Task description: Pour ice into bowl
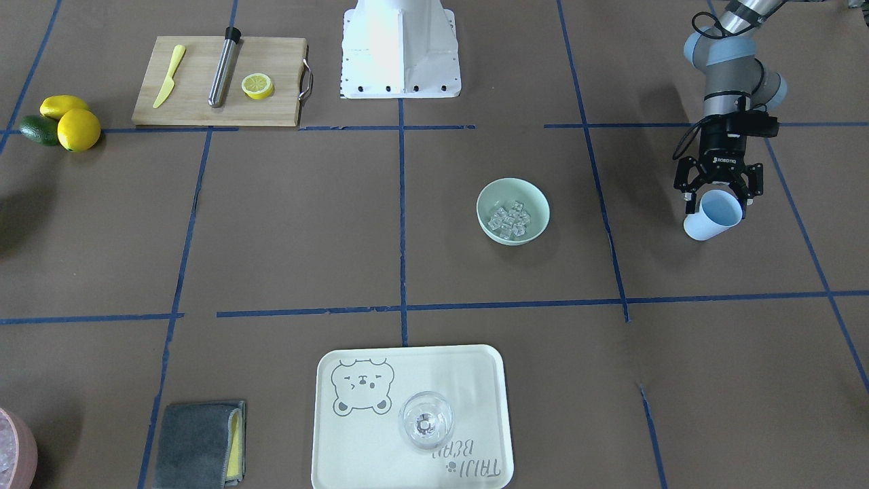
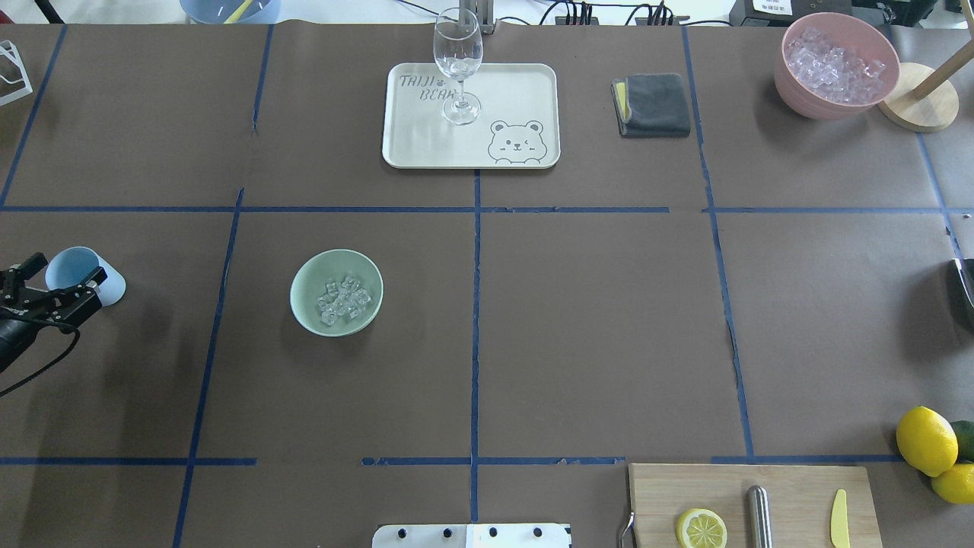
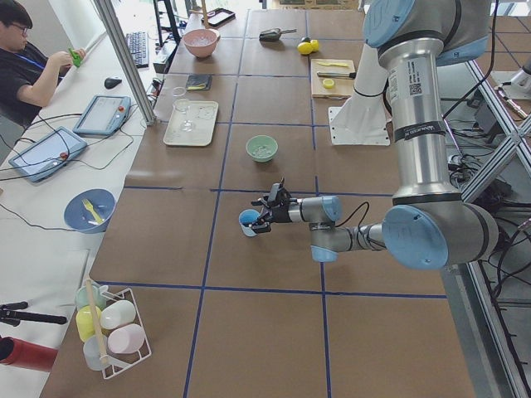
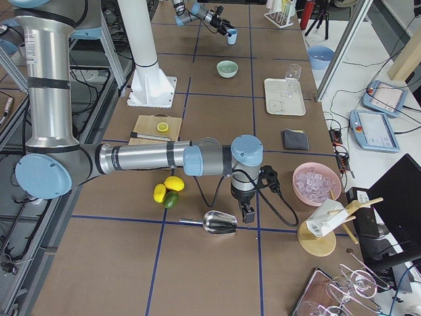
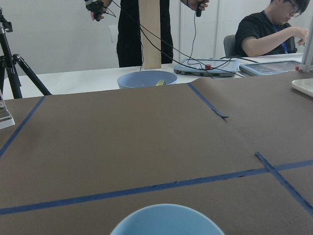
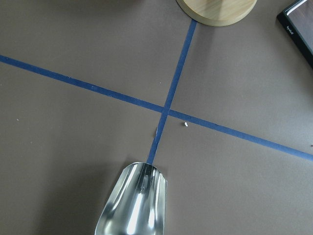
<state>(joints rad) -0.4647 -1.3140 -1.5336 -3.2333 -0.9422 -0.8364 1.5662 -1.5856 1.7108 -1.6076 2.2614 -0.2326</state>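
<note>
The pale mint-green bowl [image 1: 490, 197] sits on the brown table a little to the left arm's side of the middle, and also shows in the overhead view [image 2: 304, 280]. Small clear ice cubes [image 1: 511, 219] lie inside it [image 2: 343, 299]. My left gripper [image 1: 717, 198] is open around a light blue cup [image 1: 710, 217], tilted, well apart from the bowl towards the table's left end [image 2: 80, 271]. The cup's rim [image 5: 166, 221] fills the bottom of the left wrist view. My right gripper [image 4: 247, 212] hangs by a metal scoop [image 6: 132, 208]; it is open.
A cream tray [image 2: 525, 91] with a clear glass [image 2: 459, 61] stands at the far side. A grey cloth [image 2: 654, 105] and a pink container of ice [image 2: 835, 65] are at the far right. A cutting board [image 1: 197, 95] and lemons [image 1: 76, 128] lie near the robot's base.
</note>
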